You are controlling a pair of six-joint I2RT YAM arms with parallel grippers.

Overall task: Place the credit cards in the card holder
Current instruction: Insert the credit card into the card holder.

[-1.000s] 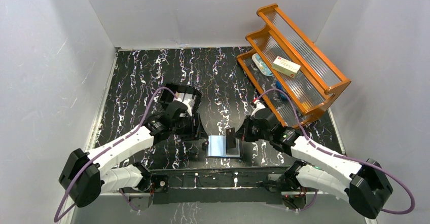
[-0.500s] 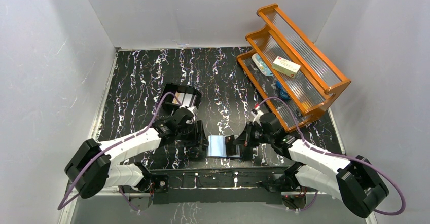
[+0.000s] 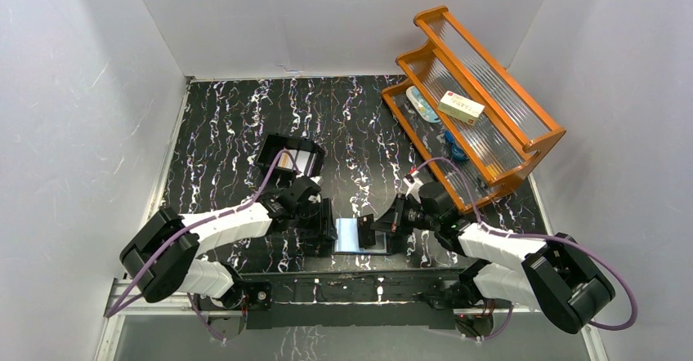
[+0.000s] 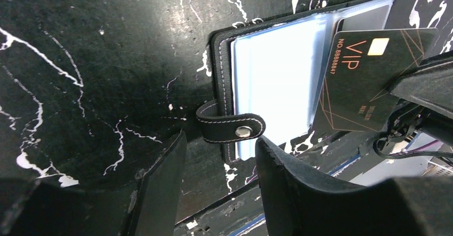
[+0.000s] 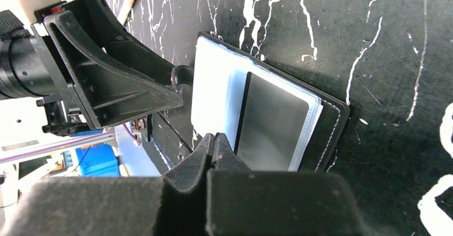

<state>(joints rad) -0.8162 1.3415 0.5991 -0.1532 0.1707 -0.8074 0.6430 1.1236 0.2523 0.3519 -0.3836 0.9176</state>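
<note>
The card holder (image 4: 278, 70) lies open near the table's front edge, its pale blue sleeves up and its snap tab (image 4: 231, 129) pointing to my left gripper; it also shows in the top view (image 3: 350, 235). My left gripper (image 4: 219, 164) is open and empty, its jaws on either side of the tab, just short of it. My right gripper (image 5: 215, 140) is shut on a black VIP credit card (image 4: 368, 81) and holds it tilted over the holder's right half. The card's grey face (image 5: 272, 124) lies against the sleeves. A dark card (image 4: 363, 17) shows inside a sleeve.
A rigid black box (image 3: 288, 157) with cards in it stands behind my left arm. An orange wooden rack (image 3: 523, 136) with a cream-and-red carton (image 3: 461, 106) stands at the back right. The metal base rail (image 3: 359, 283) runs just in front of the holder.
My right gripper has brought the black card lower onto the holder's sleeves. My left gripper has moved nearer and down to the holder's left edge.
</note>
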